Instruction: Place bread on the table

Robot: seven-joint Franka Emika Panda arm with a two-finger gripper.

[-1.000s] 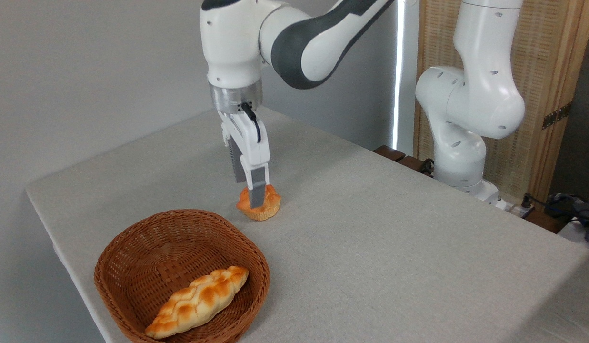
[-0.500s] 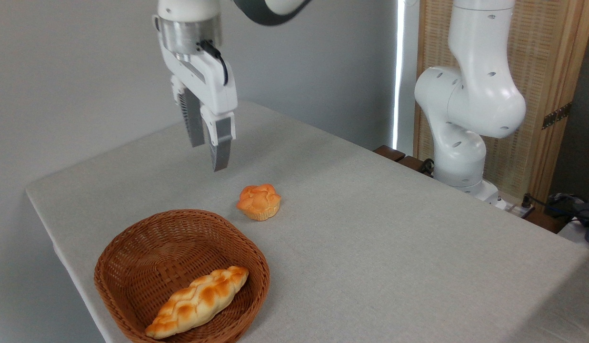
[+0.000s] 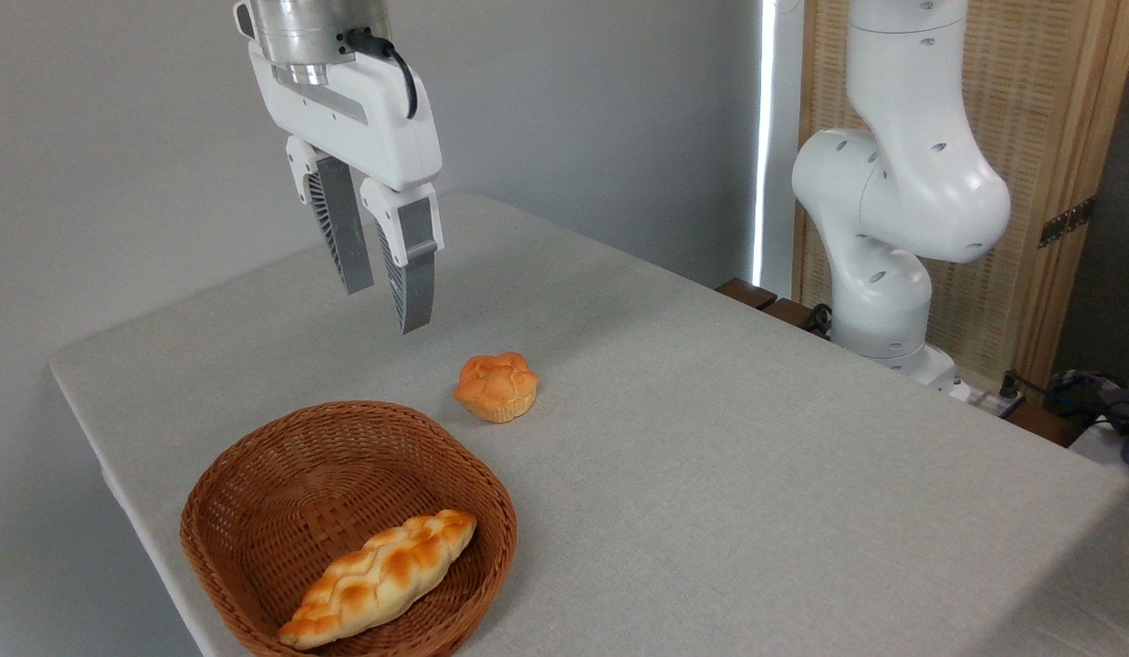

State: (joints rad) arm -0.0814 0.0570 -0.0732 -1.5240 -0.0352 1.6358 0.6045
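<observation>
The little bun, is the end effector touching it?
Apart. The camera shows the end effector open, raised above the table, clear of the bun.

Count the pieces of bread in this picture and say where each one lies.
2. A bun sits on the table, just beyond the basket; a braided loaf lies in the basket. None seems hidden.

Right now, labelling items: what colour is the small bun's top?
Orange-golden, over a paler ridged base: the bread, fixed camera view.

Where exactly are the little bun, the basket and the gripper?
bread (image 3: 496, 384), fixed camera view, middle of its lobed top.
wicker basket (image 3: 254, 452), fixed camera view, left rim.
gripper (image 3: 386, 306), fixed camera view, midway between its fingertips.
</observation>
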